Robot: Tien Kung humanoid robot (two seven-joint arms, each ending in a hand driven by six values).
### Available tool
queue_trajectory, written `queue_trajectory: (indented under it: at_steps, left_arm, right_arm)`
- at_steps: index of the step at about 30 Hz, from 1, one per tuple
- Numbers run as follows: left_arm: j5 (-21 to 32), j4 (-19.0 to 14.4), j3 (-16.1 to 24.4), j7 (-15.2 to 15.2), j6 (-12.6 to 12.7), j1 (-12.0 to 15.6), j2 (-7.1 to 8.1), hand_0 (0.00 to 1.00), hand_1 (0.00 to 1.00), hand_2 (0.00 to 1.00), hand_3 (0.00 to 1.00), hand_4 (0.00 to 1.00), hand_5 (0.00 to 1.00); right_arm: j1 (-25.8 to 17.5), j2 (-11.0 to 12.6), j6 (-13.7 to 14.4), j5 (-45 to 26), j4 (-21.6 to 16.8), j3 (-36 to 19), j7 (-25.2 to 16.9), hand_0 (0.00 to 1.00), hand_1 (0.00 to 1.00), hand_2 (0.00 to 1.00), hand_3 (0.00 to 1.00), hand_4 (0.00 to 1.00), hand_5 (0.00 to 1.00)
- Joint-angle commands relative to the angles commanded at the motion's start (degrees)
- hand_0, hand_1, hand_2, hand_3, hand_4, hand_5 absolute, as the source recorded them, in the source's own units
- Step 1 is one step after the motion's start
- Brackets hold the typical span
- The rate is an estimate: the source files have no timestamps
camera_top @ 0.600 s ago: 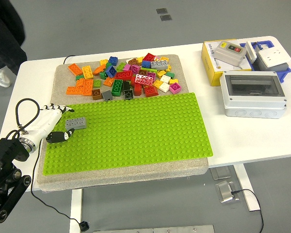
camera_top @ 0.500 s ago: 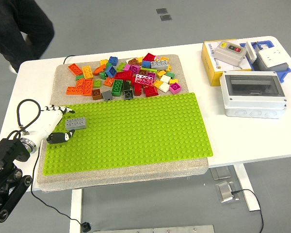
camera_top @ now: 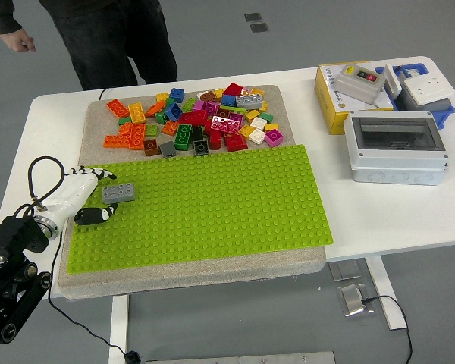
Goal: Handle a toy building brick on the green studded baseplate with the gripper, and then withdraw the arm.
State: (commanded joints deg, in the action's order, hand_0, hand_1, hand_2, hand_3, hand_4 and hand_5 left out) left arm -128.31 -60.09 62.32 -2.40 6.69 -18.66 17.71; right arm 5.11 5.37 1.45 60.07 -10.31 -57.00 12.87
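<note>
Left hand at baseplate's 9 o'clock is open around grey brick; next: withdraw.

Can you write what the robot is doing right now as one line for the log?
left hand: at grey brick, open around it | brick: on green baseplate, left end | right hand: not in view | person: standing at far side

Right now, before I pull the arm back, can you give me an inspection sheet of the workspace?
Surface: white table, grey pad under the green baseplate.
Job's things: grey brick at the baseplate's left end.
Clutter: loose brick pile; yellow box, grey enclosure at right.
Grippers: left robot hand at the grey brick; right not in view.
Cables: black loop at the left wrist.
Surroundings: person standing at the far side.
</note>
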Motion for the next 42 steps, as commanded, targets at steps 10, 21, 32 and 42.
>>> queue_trajectory:
  at_steps: [10,21,32,42]
  left_arm:
    - [0.2,0.5,0.2,-0.1,0.0,-0.2,-0.11,0.998,0.927,0.905,0.746,0.728,0.320]
    - [1.7,1.1,0.2,-1.2,0.9,-0.5,-0.36,0.998,0.920,0.887,0.613,0.665,0.283]
    - [2.6,1.7,-0.1,-1.5,0.7,-1.0,-0.88,0.998,0.918,0.883,0.607,0.664,0.279]
    - [3.2,-0.6,-0.2,-0.9,0.0,-1.0,-0.05,0.998,0.918,0.884,0.601,0.665,0.283]
  right_arm:
    - [0.0,0.0,0.0,-0.3,0.0,0.3,-0.1,0.657,0.657,0.686,0.520,0.412,0.706]
    - [0.0,-0.1,0.1,-0.2,0.0,0.1,-0.1,0.657,0.656,0.686,0.520,0.411,0.705]
    - [0.1,-0.1,0.1,-0.1,0.0,0.0,-0.3,0.656,0.656,0.686,0.520,0.410,0.707]
    - [0.1,0.0,0.2,-0.1,0.0,0.1,-0.4,0.656,0.656,0.685,0.520,0.411,0.707]
